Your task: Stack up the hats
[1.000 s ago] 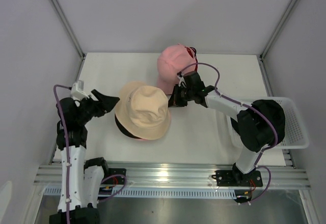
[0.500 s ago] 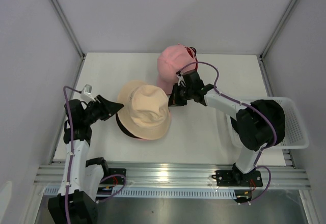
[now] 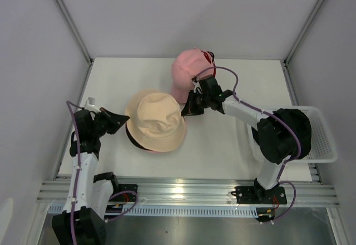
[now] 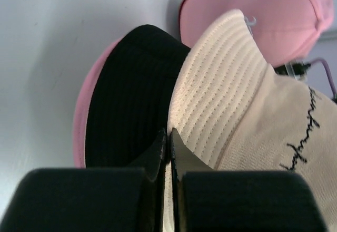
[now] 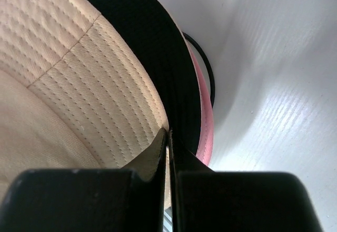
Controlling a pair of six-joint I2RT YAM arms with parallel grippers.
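Left claw: jaws are pressing together on the brim edge of the cream hat, with a thin strip of cream fabric showing in the slit between them. Just left of the tips, the black hat is lying under the cream one, its ribbed brim sticking out. Under that a pink hat is showing as a narrow rim, sitting on the table. Ahead of the tips, past the cream brim, a pink cap is lying; can't tell if it's touching the brim.

Right claw: jaws are also closing tight, pinching the cream brim on the opposite side, right on the line where cream meets black. Can't tell if the black brim is caught in the pinch too. Just right of the tips the black brim is running away, then the pink rim under it, then bare table.

From overhead, the cream hat is sitting crown-up between the two claws, topping the stack. A white basket is sitting well behind the right claw at the table's right edge.
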